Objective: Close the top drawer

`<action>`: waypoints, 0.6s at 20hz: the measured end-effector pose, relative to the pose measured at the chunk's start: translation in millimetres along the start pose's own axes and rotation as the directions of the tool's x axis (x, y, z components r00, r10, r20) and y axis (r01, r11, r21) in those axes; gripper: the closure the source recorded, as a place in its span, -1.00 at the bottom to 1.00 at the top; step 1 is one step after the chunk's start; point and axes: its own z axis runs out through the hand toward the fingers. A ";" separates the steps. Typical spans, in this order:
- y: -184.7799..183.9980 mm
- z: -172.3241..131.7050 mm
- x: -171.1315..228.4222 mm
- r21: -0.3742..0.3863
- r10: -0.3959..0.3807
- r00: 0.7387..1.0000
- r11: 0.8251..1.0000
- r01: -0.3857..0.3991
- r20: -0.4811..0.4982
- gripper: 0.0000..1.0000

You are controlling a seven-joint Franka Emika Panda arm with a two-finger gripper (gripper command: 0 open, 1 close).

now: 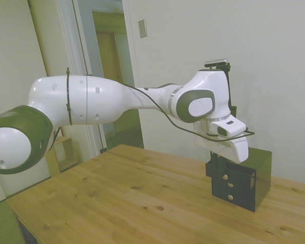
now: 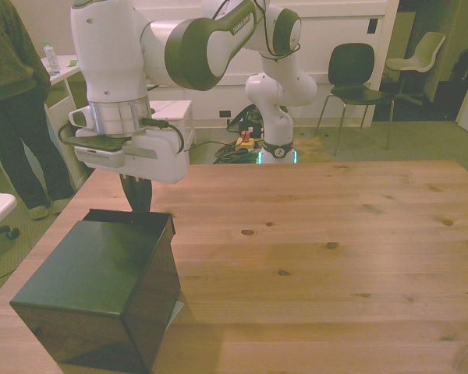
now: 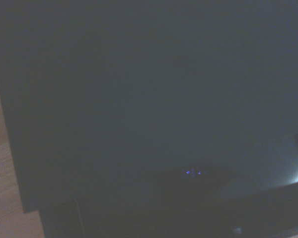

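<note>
A light pine table (image 1: pixel 142 203), its boards marked with dark knots, fills most of the scene. Behind it in the side view stand a pale wall with a small switch plate (image 1: pixel 142 28) and an open doorway (image 1: pixel 112 66). The front view shows the room beyond: two chairs — one black (image 2: pixel 355 74), one pale (image 2: pixel 421 51) — against a white wall, cables on the floor by the robot's base, and a person (image 2: pixel 15 101) in dark clothes standing beside a white desk at the front view's left. A black box cabinet (image 2: pixel 101 296) sits on the table near its edge at the front view's left, its glossy top also filling the blurred wrist view (image 3: pixel 139 99). In the side view its face shows three small drawers with round brass-coloured knobs. The top drawer (image 1: pixel 219 168) juts out a little from the cabinet's face, past the two below it, its knob visible. The white arm reaches across the table, and its gripper (image 1: pixel 217 161) hangs straight down at the front of the cabinet, right against the top drawer's face. The dark fingers merge with the black cabinet, so I cannot tell how far apart they are or whether they hold anything.
</note>
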 end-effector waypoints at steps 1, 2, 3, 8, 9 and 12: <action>-2.8 0.3 1.6 -0.001 -0.002 1.000 1.000 0.002 -0.002 1.00; -5.4 1.0 3.0 -0.004 -0.004 1.000 1.000 0.004 -0.001 1.00; -8.1 1.3 4.6 -0.006 -0.006 1.000 1.000 0.006 -0.002 1.00; -23.9 2.2 10.4 -0.008 -0.016 1.000 1.000 0.015 -0.009 1.00; -27.4 2.1 11.6 -0.009 -0.018 1.000 1.000 0.018 -0.013 1.00; -36.0 0.9 12.8 -0.018 -0.027 1.000 0.999 0.027 -0.014 1.00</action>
